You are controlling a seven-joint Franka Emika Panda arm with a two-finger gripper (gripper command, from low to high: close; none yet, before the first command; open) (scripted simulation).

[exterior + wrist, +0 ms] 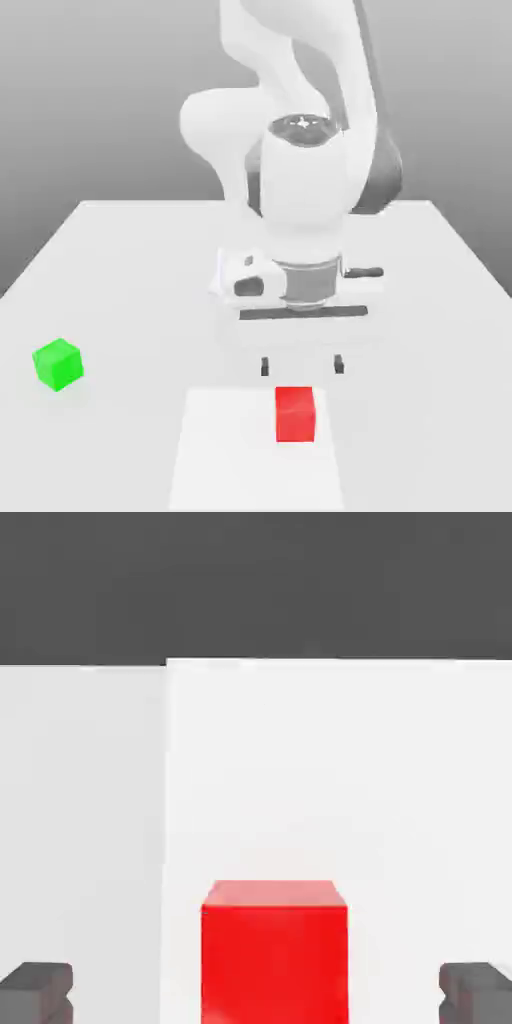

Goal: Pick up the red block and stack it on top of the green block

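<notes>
The red block [296, 414] sits flat on the tabletop [120, 260] just below the gripper [301, 365]; the green block [58, 363] rests well apart toward the exterior view's left.

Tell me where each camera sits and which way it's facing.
Exterior view: off the arm, facing the robot across the table; shows the arm, open gripper, red block, green block.
Hand view: on the hand, looking past its fingertips at the red block between them.
Shared: red block, fingertips, the paler patch under the block.
</notes>
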